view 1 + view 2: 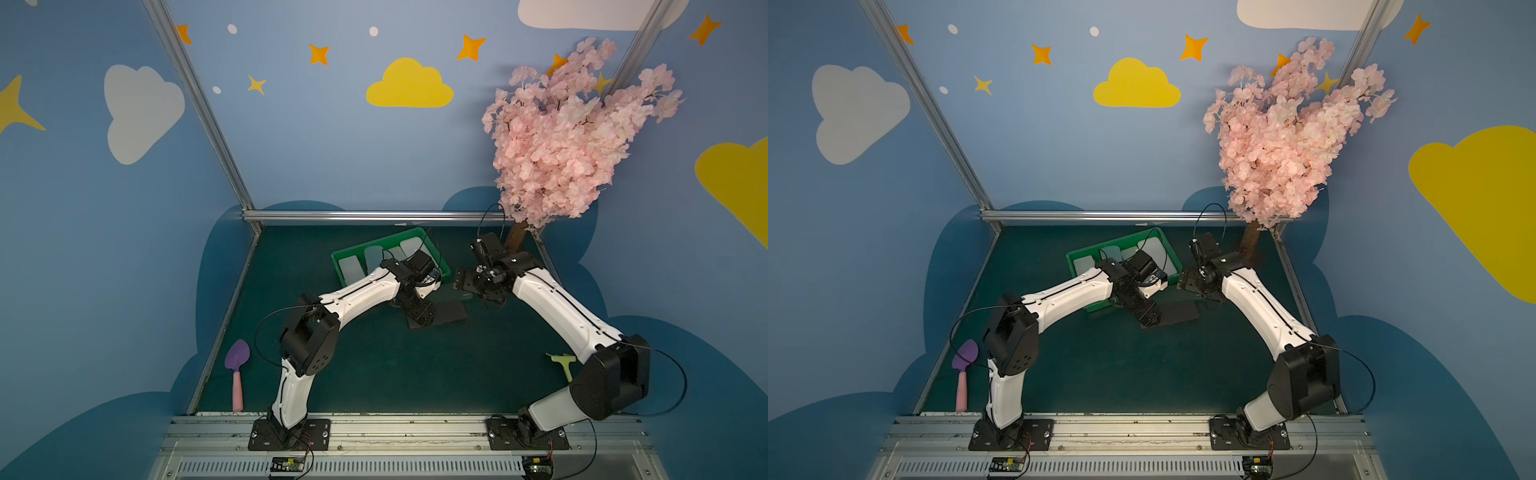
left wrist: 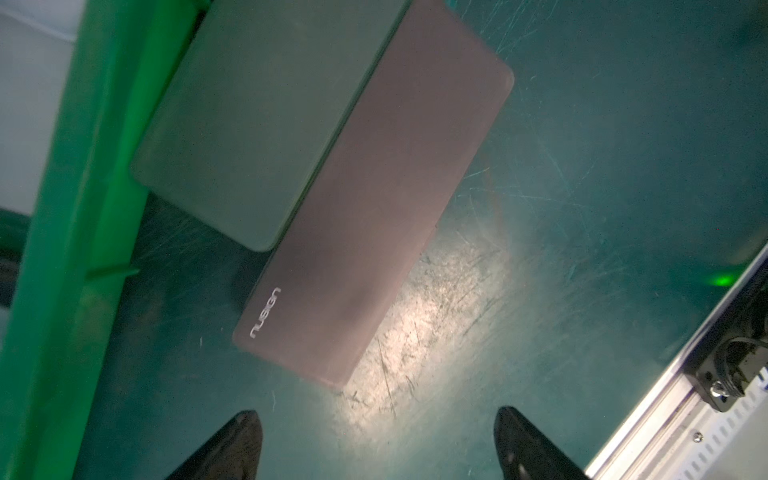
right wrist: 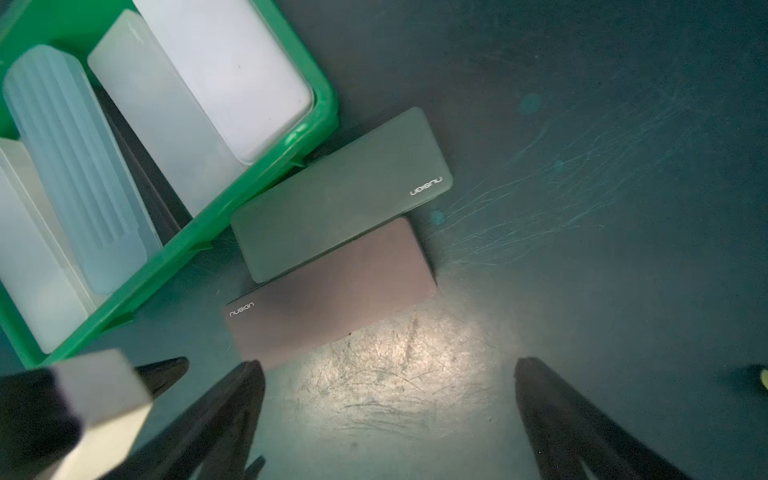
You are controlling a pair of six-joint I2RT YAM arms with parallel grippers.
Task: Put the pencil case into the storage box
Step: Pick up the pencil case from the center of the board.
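With the left claw (image 2: 378,419) and right claw (image 3: 390,365) wide open and empty, the brown pencil case (image 2: 374,208) lies on the tabletop (image 2: 582,166) just ahead of the nearer left claw, long axis oblique, outside the storage box (image 2: 83,208).

The mat (image 3: 582,291) along the free long edge of the brown case (image 3: 332,286) is bare, with room for spread jaws. Its other long edge touches the grey-green case (image 3: 332,199), which lies just beside the storage box (image 3: 187,241) wall, so no finger fits between them. Four pale cases (image 3: 224,70) nearly fill the box. The left gripper (image 2: 376,415), jaws apart, crowds the right gripper (image 3: 388,365) on its box side.
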